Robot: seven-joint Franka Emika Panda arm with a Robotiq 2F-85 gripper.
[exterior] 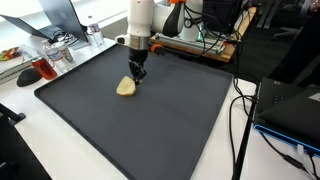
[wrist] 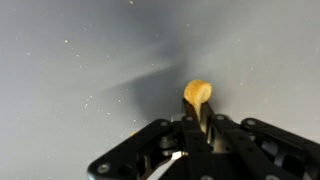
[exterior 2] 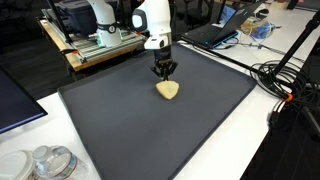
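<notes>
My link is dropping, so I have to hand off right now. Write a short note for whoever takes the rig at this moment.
Tool: jaws shut on the yellow piece, pointing down over the dark mat.
Yellow piece: lies on the mat, right at the tip of the tool. The wrist view shows it between the fingertips. An edge is pinched.
Done: the tool is at the piece and closed on it.
Left: the piece is not lifted and rests on the mat. Check the grip before any move.
</notes>
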